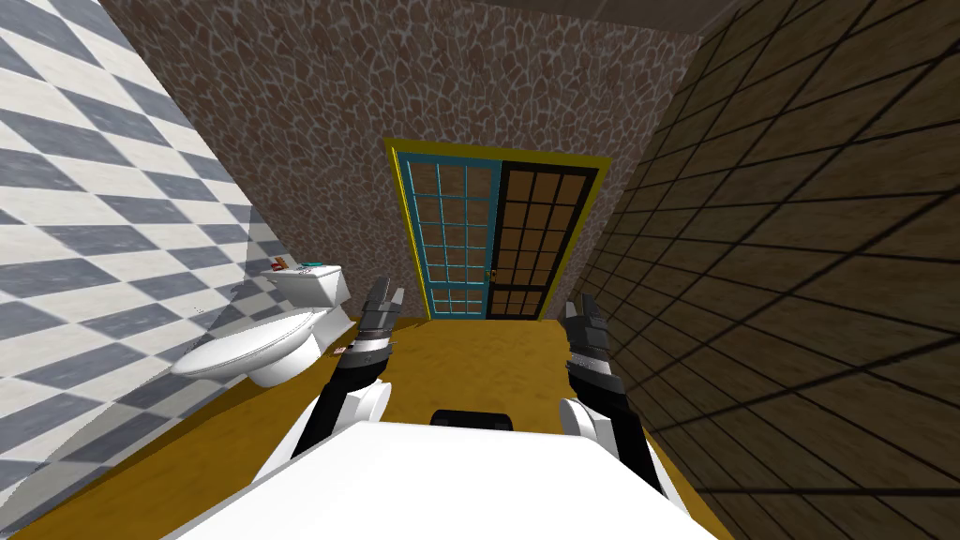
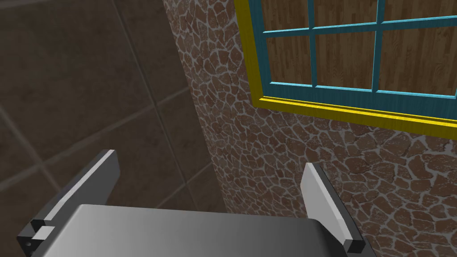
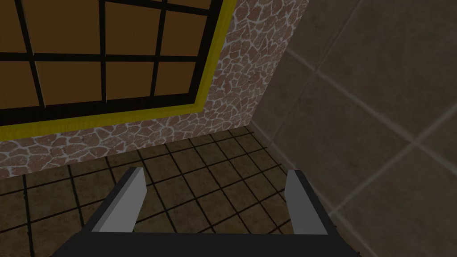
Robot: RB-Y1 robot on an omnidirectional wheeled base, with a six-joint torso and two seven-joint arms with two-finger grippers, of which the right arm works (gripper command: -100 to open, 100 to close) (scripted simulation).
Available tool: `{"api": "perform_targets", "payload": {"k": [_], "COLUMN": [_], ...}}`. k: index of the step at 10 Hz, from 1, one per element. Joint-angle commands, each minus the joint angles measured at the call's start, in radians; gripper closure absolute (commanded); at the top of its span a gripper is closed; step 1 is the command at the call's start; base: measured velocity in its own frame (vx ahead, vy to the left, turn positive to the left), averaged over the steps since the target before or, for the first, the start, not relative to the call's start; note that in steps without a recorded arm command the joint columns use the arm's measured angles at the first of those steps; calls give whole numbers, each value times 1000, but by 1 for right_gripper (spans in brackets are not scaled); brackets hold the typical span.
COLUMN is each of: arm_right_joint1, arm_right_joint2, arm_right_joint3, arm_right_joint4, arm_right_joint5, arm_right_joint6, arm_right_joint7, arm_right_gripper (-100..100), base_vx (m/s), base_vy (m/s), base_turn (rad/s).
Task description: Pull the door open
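Well short of the door [image 1: 459,239], left gripper [image 1: 389,289] and right gripper [image 1: 581,303] reach forward, both spread.

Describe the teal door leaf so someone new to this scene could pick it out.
On the far cobble-patterned wall sits a yellow-framed double door. The teal leaf is the half on the side of the white toilet. Its grid bars are teal, while the neighbouring leaf has black ones.

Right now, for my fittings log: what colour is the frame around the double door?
Yellow door frame, clearest in the left wrist view.
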Motion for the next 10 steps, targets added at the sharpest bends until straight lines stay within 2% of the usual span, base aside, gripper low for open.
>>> {"api": "perform_targets", "payload": {"k": [1, 7, 10], "arm_right_joint1": [-10, -57, -75], "arm_right_joint2": [-12, -54, -66], "arm_right_joint3": [-6, -34, -44], "arm_right_joint4": [29, 168, 223], "arm_right_joint5": [12, 68, 89], "arm_right_joint6": [-8, -47, -62], "arm_right_joint7": [20, 114, 151], "arm_right_gripper": [-100, -100, -100], "base_vx": [64, 121, 86], "base_vy": [20, 16, 23], "base_turn": [8, -10, -5]}}
